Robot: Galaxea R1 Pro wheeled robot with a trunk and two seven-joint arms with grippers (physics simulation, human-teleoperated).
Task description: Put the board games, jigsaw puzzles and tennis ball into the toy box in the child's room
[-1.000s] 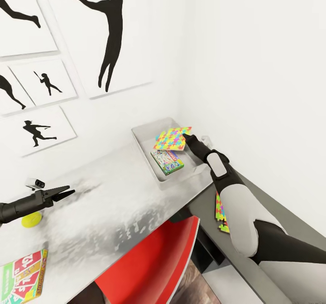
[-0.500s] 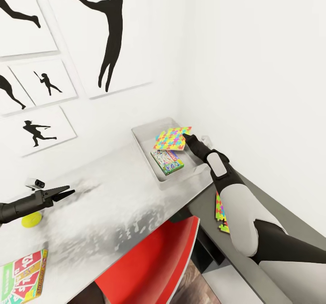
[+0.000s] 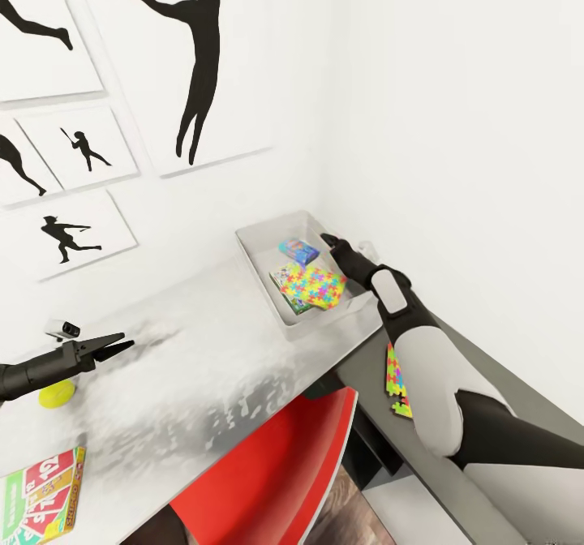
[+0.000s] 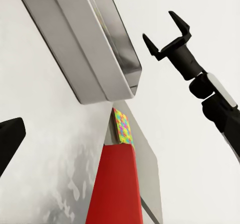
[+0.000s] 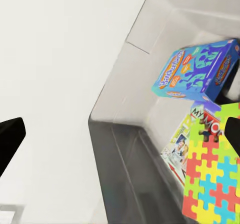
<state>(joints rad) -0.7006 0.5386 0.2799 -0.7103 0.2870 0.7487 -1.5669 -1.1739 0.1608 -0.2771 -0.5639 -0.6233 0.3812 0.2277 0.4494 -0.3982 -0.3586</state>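
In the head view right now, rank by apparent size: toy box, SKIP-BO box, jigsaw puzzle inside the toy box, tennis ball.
1. toy box
2. and 3. SKIP-BO box and jigsaw puzzle: not ranked. The SKIP-BO box is cut off by the frame edge and sits nearer the camera.
4. tennis ball, partly hidden by the left arm.

Puzzle slab (image 3: 314,286) in toy box (image 3: 261,259); right gripper (image 3: 328,242) open at its 2 o'clock rim.
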